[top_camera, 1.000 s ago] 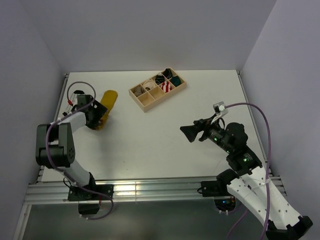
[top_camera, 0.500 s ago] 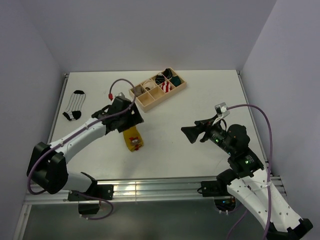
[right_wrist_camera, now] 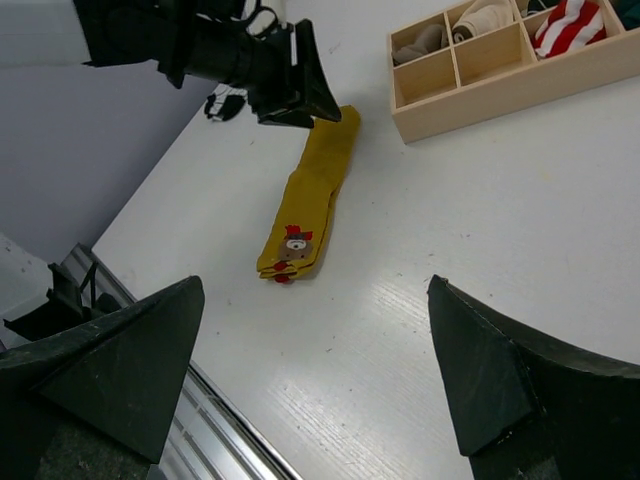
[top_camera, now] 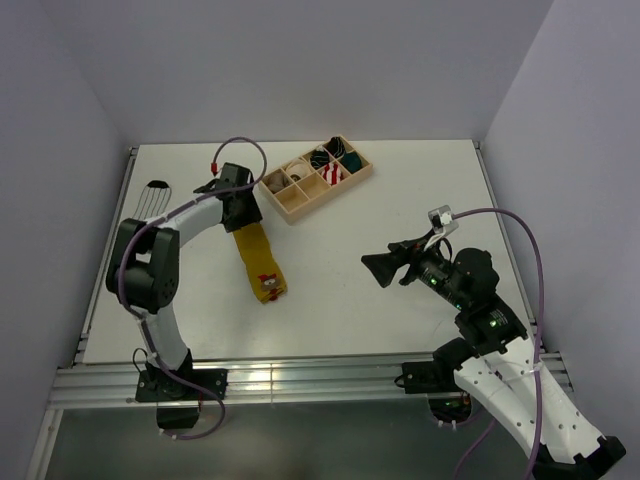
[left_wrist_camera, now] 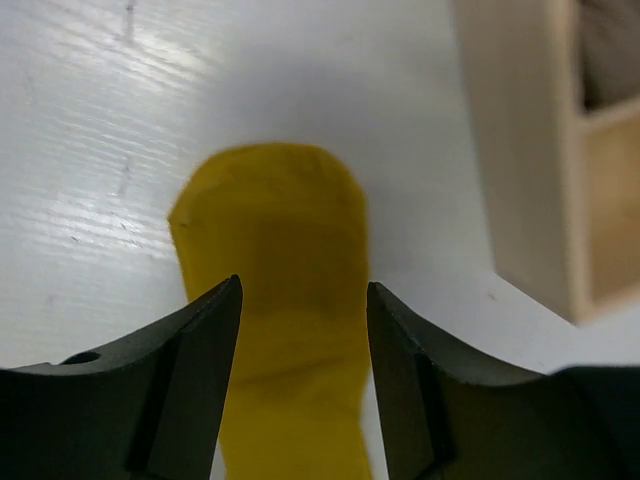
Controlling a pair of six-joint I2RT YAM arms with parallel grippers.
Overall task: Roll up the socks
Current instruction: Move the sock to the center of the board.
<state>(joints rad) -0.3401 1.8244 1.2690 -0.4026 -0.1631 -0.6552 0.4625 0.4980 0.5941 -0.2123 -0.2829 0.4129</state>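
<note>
The mustard-yellow sock (top_camera: 259,262) lies flat and stretched out on the table, its red-and-white patch end (right_wrist_camera: 290,247) toward the near edge. My left gripper (top_camera: 244,222) hangs over the sock's plain far end (left_wrist_camera: 270,200), open, with one finger (left_wrist_camera: 200,340) at each side of the cloth and not pinching it. The striped white sock (top_camera: 152,200) lies at the far left, partly hidden behind my left arm. My right gripper (top_camera: 376,265) hovers wide open and empty above the table's right half, well away from both socks.
A wooden compartment tray (top_camera: 283,203) stands at the back centre, just right of my left gripper, holding rolled bundles, among them a red-and-white one (right_wrist_camera: 565,25). The table's metal front rail (top_camera: 300,378) runs along the near edge.
My left arm carried the yellow sock from the far left to the table's middle, then drew back toward the tray. The sock now lies stretched out. The left jaws have narrowed. The right arm stayed still.
</note>
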